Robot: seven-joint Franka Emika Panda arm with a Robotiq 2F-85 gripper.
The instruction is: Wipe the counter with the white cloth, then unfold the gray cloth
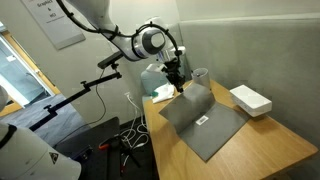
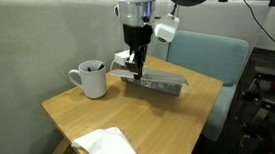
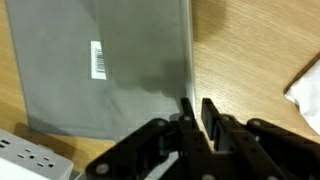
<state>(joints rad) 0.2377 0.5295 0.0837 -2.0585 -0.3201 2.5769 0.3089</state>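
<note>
Arm descends steeply from above, wrist vertical, over the table point(image 2: 179, 121). Gripper point(image 2: 130, 68) is narrow, opening around one lifted edge of the gray cloth point(image 1: 206, 122), which is otherwise spread flat. White cloth point(image 1: 250, 100) lies apart, near the table's edge.

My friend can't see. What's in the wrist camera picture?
The robot's hand is opening around the edge of a gray cloth with a barcode tag, lying on a wooden counter. A white cloth peeks in at right, a power strip at lower left.
</note>
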